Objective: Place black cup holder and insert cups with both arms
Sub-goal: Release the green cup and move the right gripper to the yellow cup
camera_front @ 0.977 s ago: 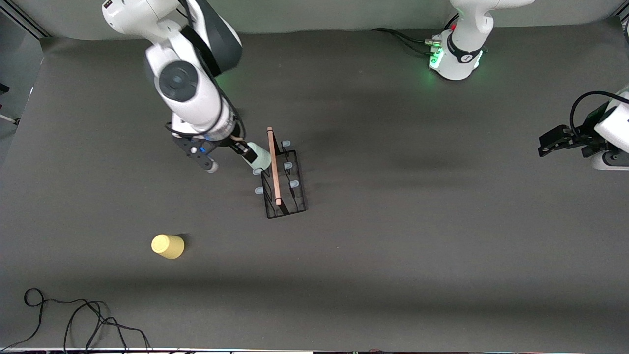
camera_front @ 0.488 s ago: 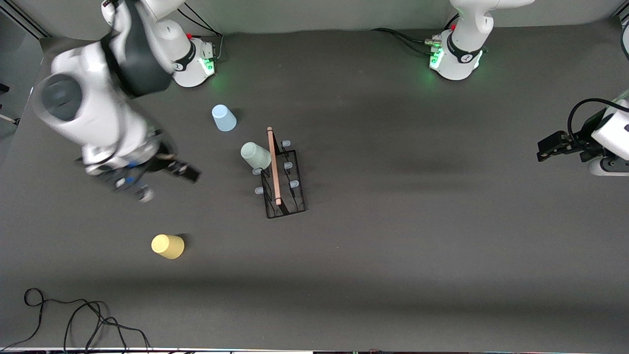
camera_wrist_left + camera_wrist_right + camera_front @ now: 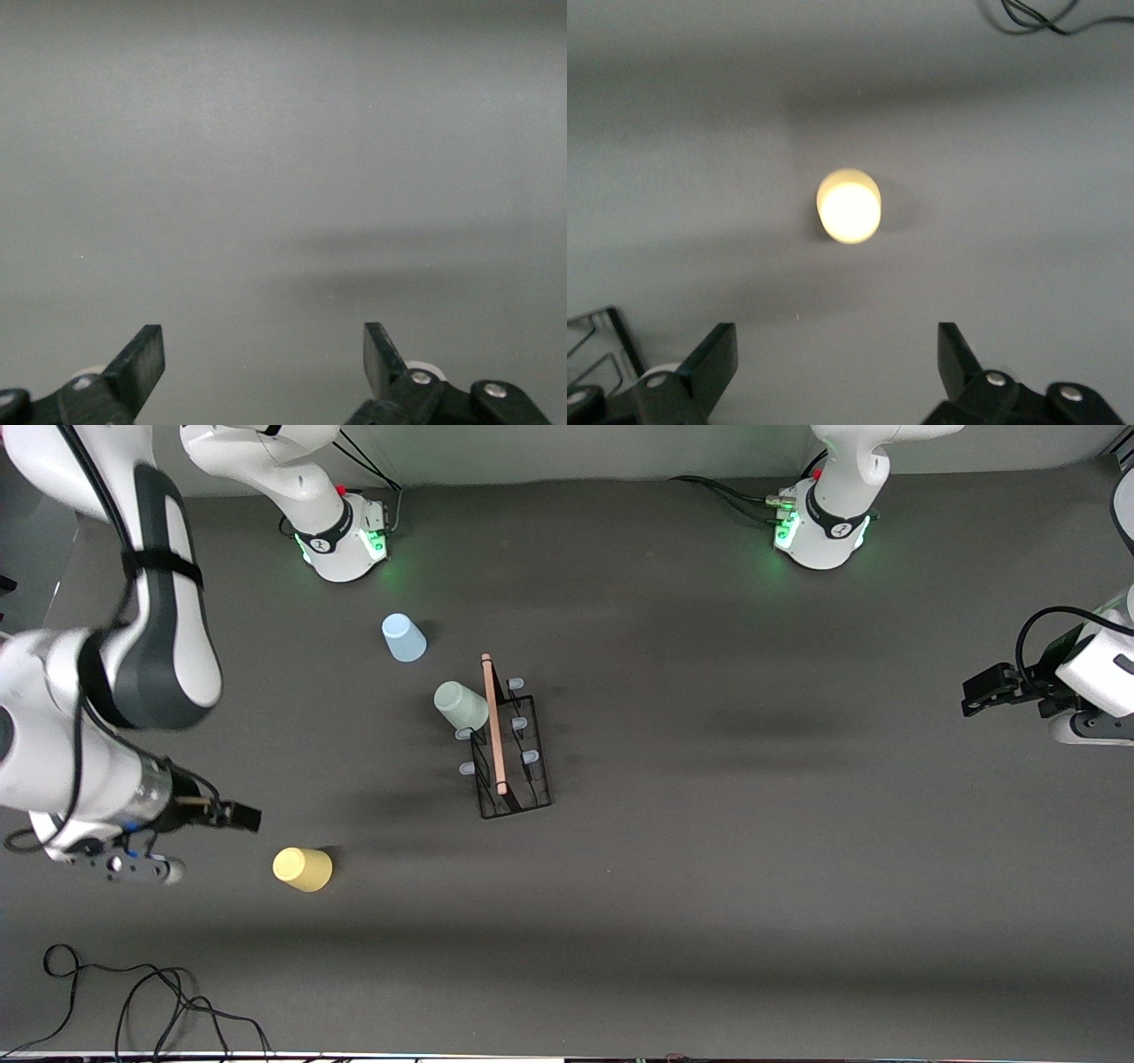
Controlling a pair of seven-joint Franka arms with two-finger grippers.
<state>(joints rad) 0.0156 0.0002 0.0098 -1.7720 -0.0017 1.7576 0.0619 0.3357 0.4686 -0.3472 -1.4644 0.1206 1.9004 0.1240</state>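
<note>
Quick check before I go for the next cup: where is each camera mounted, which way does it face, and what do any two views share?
Front view: high across the table, facing both bases; shows black cup holder, pale green cup on a peg, light blue cup, both arms.
Left wrist view: on the waiting left arm, facing bare table; open left gripper shows.
Right wrist view: on the right arm, looking down at the yellow cup; open right gripper shows.
Shared: front and right wrist views both show the yellow cup.

Yellow cup (image 3: 849,206) upside down on grey table (image 3: 1028,177), between spread right gripper (image 3: 837,363) fingers (image 3: 713,359).
</note>
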